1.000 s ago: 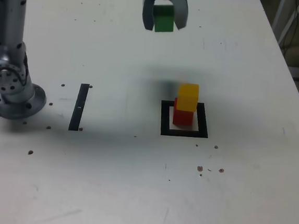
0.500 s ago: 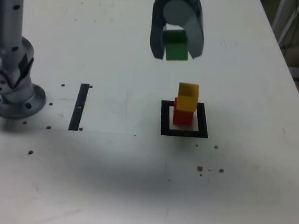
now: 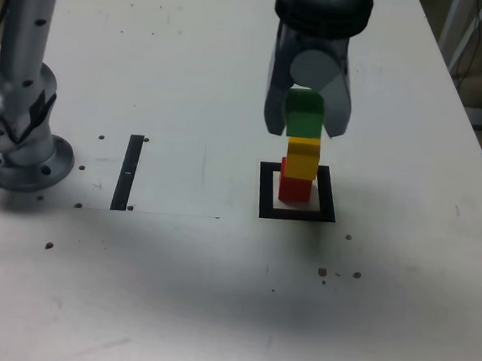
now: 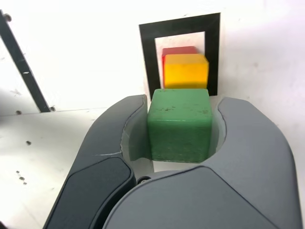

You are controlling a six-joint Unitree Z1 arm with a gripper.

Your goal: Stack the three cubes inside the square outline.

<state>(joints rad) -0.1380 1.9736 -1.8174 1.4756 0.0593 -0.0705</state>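
Clamped between my gripper's (image 3: 304, 118) jaws, the green cube (image 3: 302, 117) hangs directly over the yellow cube (image 3: 303, 156), which I see stacked on the red cube (image 3: 294, 188) inside the square outline (image 3: 265, 195) on the white table (image 3: 191, 75).

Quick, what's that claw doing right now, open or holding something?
Gripper: shut on the green cube, just above the yellow cube.
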